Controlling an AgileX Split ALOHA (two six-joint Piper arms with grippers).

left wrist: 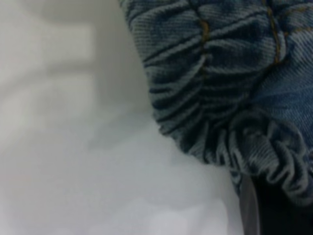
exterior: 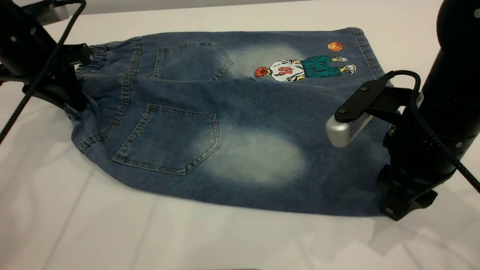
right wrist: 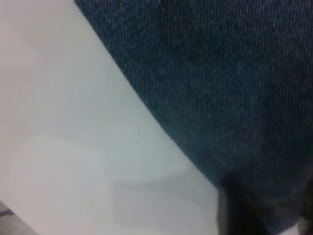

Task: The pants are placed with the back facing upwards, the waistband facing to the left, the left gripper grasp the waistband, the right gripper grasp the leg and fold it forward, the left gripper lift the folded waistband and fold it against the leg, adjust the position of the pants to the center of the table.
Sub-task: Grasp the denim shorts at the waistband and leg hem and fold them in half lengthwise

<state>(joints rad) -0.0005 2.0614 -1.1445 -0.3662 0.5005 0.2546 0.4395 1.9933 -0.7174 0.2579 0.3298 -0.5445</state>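
The blue denim pants [exterior: 225, 123] lie flat on the white table [exterior: 112, 232], back pockets up. The gathered waistband [exterior: 98, 56] is at the left and the cartoon-print leg is on the far side. My left gripper [exterior: 77, 103] is at the waistband's near end, shut on it. The left wrist view shows the ruffled waistband [left wrist: 205, 98] bunched over one dark finger [left wrist: 248, 210]. My right gripper [exterior: 399, 204] sits at the hem corner of the near leg [exterior: 255, 153], open around the denim. In the right wrist view the leg [right wrist: 220, 88] fills the space between the jaws.
White tabletop surrounds the pants, with wide room in front [exterior: 225, 243] and a strip behind [exterior: 262, 15]. Both arms' black bodies and cables stand at the left [exterior: 30, 48] and right [exterior: 450, 93] edges.
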